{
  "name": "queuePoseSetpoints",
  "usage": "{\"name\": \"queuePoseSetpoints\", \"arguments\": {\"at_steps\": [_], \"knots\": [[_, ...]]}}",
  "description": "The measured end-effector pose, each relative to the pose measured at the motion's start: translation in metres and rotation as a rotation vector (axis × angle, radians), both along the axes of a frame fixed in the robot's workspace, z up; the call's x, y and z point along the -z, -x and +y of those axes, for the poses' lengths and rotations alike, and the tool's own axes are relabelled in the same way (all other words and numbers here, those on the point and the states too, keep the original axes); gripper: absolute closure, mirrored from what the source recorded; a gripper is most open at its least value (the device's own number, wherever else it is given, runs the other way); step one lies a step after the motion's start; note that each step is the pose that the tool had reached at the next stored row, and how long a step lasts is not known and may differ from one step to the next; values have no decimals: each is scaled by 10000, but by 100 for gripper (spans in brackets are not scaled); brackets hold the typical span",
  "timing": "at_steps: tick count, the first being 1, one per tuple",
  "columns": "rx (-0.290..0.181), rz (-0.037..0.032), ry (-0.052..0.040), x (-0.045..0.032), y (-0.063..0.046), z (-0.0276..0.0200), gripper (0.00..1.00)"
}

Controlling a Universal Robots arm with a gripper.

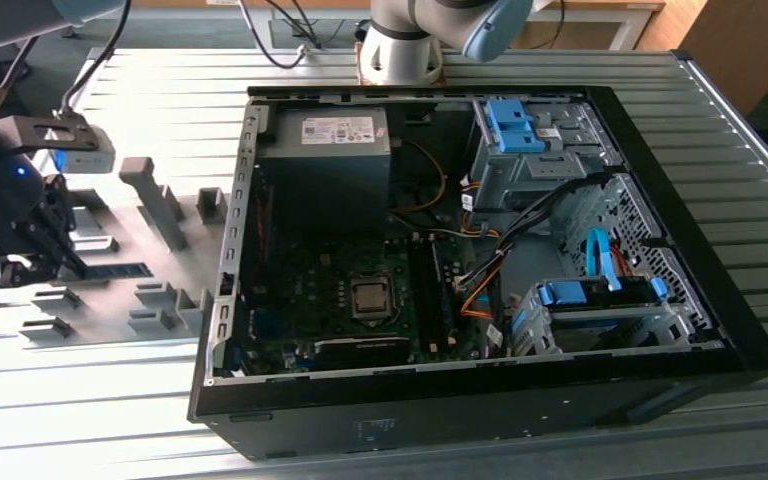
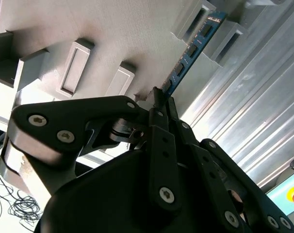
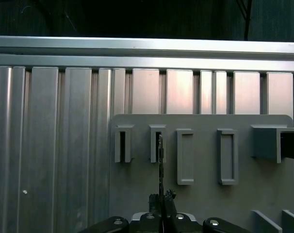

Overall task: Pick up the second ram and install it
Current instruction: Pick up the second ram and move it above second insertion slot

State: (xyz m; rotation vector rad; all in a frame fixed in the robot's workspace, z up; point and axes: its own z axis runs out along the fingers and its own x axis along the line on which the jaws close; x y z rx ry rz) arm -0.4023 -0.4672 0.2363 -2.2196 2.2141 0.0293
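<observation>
The second ram (image 2: 193,46) is a thin blue stick with dark chips, held on edge above the grey fixture plate (image 1: 117,225) at the exterior view's left. Its far end sticks out free in the air. My gripper (image 2: 161,99) is shut on the stick's near end. In the first wrist view the ram (image 3: 160,160) shows edge-on, running from over a slot block down to the gripper (image 3: 161,198). In the exterior view the gripper (image 1: 53,265) hangs low over the plate with the ram (image 1: 120,268) sticking out toward the case.
An open black computer case (image 1: 704,300) lies on the ribbed metal table, motherboard and dark memory slots (image 1: 427,290) exposed. Bright blue drive brackets (image 1: 511,125) sit at its far side. Several grey blocks (image 1: 157,200) rise from the fixture plate around the gripper.
</observation>
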Motion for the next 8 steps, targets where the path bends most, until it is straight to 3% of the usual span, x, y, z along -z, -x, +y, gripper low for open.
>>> {"name": "queuePoseSetpoints", "arguments": {"at_steps": [8], "knots": [[0,0,0,-33,0,0,86]]}}
